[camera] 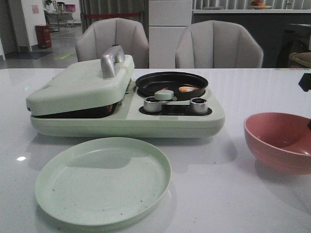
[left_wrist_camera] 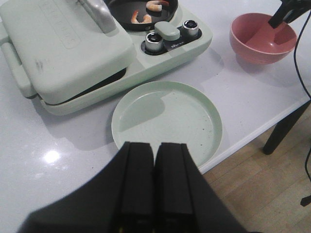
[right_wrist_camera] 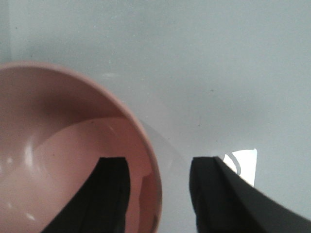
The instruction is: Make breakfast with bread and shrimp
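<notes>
Two orange-pink shrimp (left_wrist_camera: 155, 6) lie in the black round pan (camera: 171, 82) of the pale green breakfast maker (camera: 126, 116); one shrimp shows in the front view (camera: 187, 89). The bread is out of view; the maker's lid (camera: 80, 85) is down. My left gripper (left_wrist_camera: 155, 150) is shut and empty, above the near edge of the empty green plate (left_wrist_camera: 167, 119). My right gripper (right_wrist_camera: 160, 162) is open and straddles the rim of the pink bowl (right_wrist_camera: 63, 145), with one finger inside and one outside. The bowl looks empty.
Two silver knobs (camera: 152, 104) and a green pan handle (camera: 164, 94) sit on the maker's front. The pink bowl (camera: 282, 141) stands at the table's right. The table's near edge and the floor (left_wrist_camera: 262, 184) lie just beyond the plate. Two chairs stand behind the table.
</notes>
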Robot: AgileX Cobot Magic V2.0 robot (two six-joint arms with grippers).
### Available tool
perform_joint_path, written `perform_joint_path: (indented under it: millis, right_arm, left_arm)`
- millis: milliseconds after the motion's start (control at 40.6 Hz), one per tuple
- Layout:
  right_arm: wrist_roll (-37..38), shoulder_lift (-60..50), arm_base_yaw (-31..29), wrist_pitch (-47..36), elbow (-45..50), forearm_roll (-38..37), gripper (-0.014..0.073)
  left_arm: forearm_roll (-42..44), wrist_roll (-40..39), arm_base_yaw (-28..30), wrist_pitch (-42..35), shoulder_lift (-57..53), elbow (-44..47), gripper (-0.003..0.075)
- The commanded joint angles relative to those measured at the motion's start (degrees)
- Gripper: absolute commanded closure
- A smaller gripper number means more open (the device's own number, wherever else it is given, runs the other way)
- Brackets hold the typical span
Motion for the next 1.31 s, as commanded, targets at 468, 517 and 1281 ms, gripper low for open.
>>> perform_joint_path:
  millis: [468,517,1281]
  right_arm:
    - [-0.67,-31.17,15.59,0.69,4.11,-2.40,0.0171]
    - [-0.67,-34.45,17.89,1.78,5.13,-2.40,0.0171]
    - [3.72,-76.93,22.32,19.65,20.49,-9.70,0.0173]
  left_arm:
    - [-0.84,-0.56,-0.21,-4.15,0.31,-1.48,0.0619]
    - [-0.84,-0.56,-0.21,-4.15,0.31,-1.48,0.0619]
    - [-0.84,-0.56,-0.21,-4.15,0.31,-1.48,0.0619]
